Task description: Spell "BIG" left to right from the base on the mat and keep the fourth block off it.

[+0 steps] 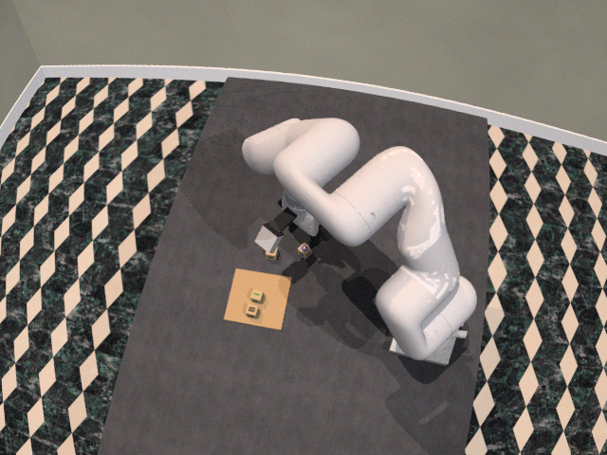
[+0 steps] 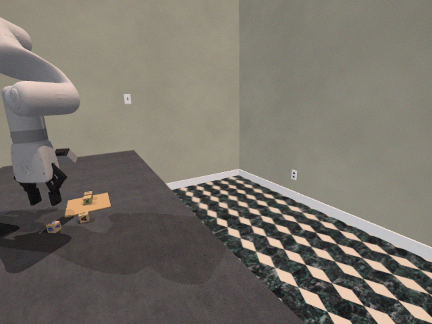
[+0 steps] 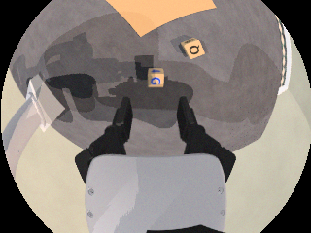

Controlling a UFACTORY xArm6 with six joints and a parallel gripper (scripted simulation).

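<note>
The orange mat (image 1: 274, 313) (image 2: 100, 202) (image 3: 175, 10) lies on the table. Two blocks sit on it close together, one with a green I (image 1: 256, 295) (image 2: 87, 200) and one with a dark B (image 1: 251, 309) (image 2: 88, 192). A block with a blue G (image 1: 304, 250) (image 2: 53, 226) (image 3: 155, 78) lies off the mat on the table. A fourth block (image 1: 271, 253) (image 2: 84, 217) (image 3: 193, 49) lies off the mat, near its edge. My gripper (image 2: 44, 199) (image 3: 155, 105) is partly open and empty. It hangs above the G block, with the fingers well clear of it.
The dark grey table (image 1: 206, 391) (image 2: 139, 251) ends at a checkered floor (image 1: 64, 171) (image 2: 314, 244) on its sides. The arm's base (image 1: 426, 318) stands near the mat's right in the top view. The arm casts shadows around the G block.
</note>
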